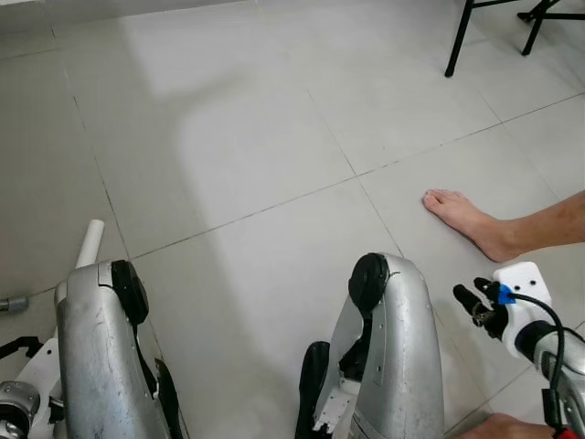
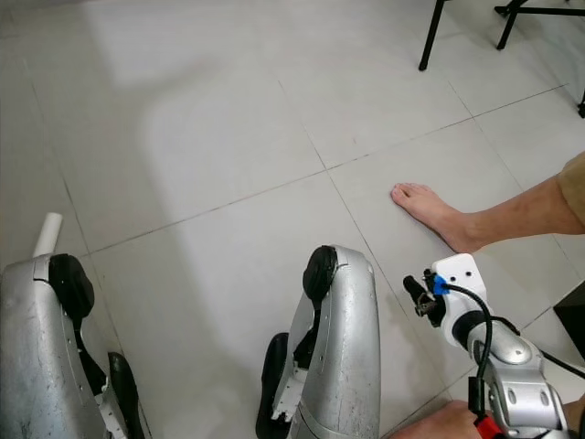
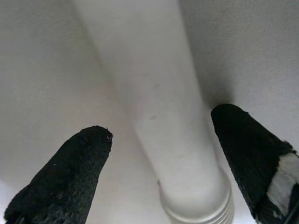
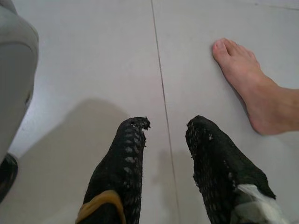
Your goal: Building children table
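A white round table leg lies on the tiled floor at the far left, just beyond my left arm. In the left wrist view the leg, with a ridged end, runs between the fingers of my left gripper. The gripper is open, and one finger stands clear of the leg. My right arm hangs at the lower right. My right gripper is open over bare floor with nothing between its fingers.
A person's bare foot rests on the floor to the right. My white and black right gripper with a cable is at the lower right. Black stand legs are at the far right. A small grey metal part lies at the left edge.
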Tool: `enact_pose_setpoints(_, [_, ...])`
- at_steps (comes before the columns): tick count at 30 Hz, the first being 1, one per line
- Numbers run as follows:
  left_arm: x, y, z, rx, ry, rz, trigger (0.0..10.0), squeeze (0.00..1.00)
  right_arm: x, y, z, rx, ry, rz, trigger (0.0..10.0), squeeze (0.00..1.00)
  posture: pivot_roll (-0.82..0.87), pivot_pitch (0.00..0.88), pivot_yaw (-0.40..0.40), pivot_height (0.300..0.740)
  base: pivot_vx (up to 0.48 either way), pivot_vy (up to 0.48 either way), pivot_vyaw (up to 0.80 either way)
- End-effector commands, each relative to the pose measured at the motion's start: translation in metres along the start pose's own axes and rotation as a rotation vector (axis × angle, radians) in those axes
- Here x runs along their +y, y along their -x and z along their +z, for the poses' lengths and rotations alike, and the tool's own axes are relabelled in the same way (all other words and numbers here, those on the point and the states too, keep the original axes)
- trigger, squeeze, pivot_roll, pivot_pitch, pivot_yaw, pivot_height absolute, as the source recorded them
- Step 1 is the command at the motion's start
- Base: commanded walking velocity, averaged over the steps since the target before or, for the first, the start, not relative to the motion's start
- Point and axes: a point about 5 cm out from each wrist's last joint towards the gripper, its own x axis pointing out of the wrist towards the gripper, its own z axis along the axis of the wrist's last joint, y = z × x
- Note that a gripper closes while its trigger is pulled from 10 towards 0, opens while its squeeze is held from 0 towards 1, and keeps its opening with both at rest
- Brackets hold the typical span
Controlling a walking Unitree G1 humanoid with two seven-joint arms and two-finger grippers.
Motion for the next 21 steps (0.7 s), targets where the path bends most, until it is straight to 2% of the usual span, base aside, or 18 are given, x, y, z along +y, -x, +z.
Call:
enact_pose_setpoints(1, [-0.007, -0.002, -0.023, 0.079, -0.022, -0.019, 10.0, 0.00, -0.008, 0.009, -0.009, 0.047, -0.012, -0.019, 10.0, 0.00, -0.17, 0.464, -0.256, 0.300, 0.000, 0.000, 0.00])
enact_pose_setpoints(7, [-0.009, -0.003, -0.024, 0.081, -0.023, -0.022, 10.0, 0.00, -0.009, 0.010, -0.009, 0.048, -0.010, -0.018, 10.0, 0.00, -0.17, 0.464, -0.256, 0.300, 0.000, 0.000, 0.00])
enact_pose_setpoints(21, [-0.026, -0.005, -0.054, 0.148, 0.044, -0.058, 10.0, 0.00, -0.026, 0.022, 0.005, 0.031, 0.010, -0.032, 10.0, 0.00, -0.21, 0.467, -0.285, 0.300, 0.000, 0.000, 0.00])
